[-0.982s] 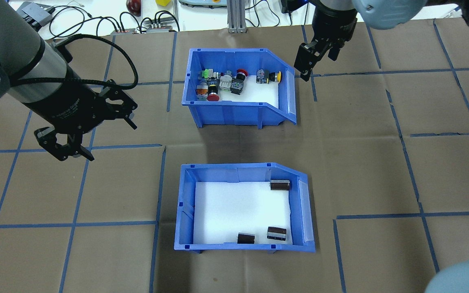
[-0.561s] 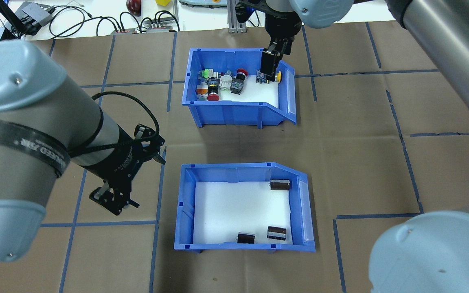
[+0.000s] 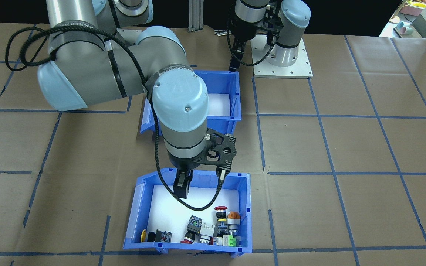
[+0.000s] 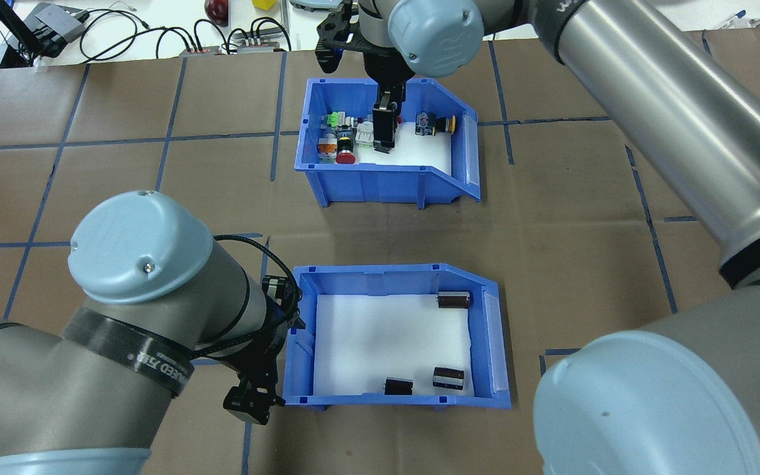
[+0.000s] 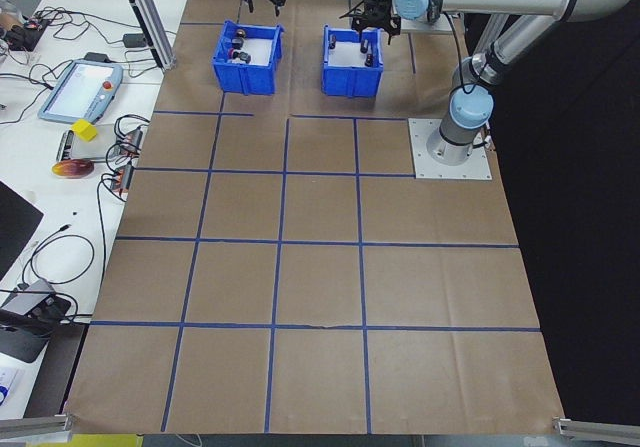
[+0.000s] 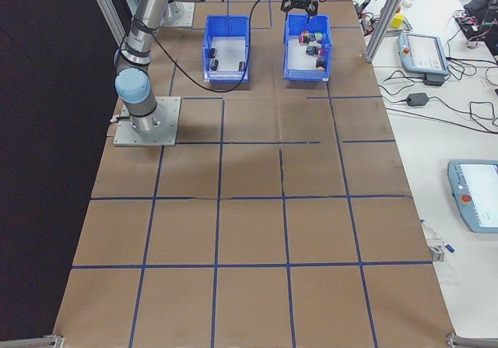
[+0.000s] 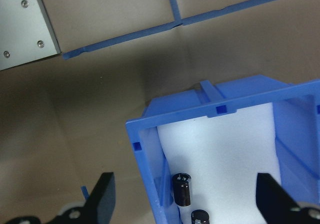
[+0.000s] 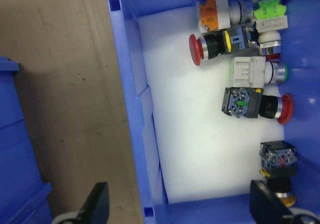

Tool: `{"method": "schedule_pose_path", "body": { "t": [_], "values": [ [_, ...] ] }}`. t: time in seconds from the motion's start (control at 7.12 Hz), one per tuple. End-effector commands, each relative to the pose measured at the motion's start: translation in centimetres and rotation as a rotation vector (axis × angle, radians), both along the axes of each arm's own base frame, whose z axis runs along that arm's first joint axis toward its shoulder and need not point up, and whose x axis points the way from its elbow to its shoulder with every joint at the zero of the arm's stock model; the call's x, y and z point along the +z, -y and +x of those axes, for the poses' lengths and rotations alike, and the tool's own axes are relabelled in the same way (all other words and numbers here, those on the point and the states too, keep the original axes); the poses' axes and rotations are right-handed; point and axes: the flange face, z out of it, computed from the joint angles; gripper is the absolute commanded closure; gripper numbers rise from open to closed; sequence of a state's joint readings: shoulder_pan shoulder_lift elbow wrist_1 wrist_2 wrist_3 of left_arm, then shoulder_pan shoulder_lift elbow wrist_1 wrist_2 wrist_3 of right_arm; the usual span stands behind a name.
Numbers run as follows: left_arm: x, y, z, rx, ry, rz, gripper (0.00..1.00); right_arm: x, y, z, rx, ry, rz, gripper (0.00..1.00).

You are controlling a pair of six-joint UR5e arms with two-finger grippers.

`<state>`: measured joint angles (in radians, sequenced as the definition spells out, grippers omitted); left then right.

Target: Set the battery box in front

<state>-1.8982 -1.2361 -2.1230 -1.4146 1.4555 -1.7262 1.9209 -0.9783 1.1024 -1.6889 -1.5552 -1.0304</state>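
You had the left hand (image 4: 258,396) still high above the left wall of the blue plastic battery box with the sloped-cut side and white liner (image 4: 301,343), which sat on the brown-paper counter (image 4: 584,218) on the robot's side, near the base. In the left wrist view both fingers showed far apart, one (image 7: 102,196) outside the wall and the other (image 7: 272,196) over the liner, so that hand was wide and hovered well above the box's wall, holding nothing. Three small dark cylinders (image 4: 454,300) lay loose inside. Your right hand (image 4: 383,128) hung above the matching blue bin of colourful push-buttons (image 4: 459,171), its fingers also spread wide in the wrist view across that bin's near wall, empty. By my reading, this was still the approach to both bins, not yet a lift. The next move called for you to lower and pinch the walls squarely, then swap the bins' places, keeping the battery box level so the cylinders would not roll toward the sloped opening.
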Motion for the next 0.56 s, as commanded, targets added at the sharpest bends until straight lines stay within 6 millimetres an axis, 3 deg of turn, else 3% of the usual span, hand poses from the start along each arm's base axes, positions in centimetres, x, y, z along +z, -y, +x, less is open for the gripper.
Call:
{"method": "schedule_pose_path", "body": {
  "t": [0.0, 0.28, 0.42],
  "values": [
    [-3.4, -2.7, -2.4, 0.081, -0.067, 0.022, 0.01, -4.2, 0.0, 3.3, 0.037, -0.004, -0.004, 0.00],
    [-6.1, -3.6, -2.8, 0.114, -0.095, -0.036, 0.01, -8.1, -0.1, 3.9, 0.043, -0.032, 0.047, 0.00],
    [-6.4, -3.8, -3.3, 0.124, -0.093, -0.030, 0.01, -9.2, -0.8, 3.8, 0.043, -0.039, 0.071, 0.00]
  ]
}}
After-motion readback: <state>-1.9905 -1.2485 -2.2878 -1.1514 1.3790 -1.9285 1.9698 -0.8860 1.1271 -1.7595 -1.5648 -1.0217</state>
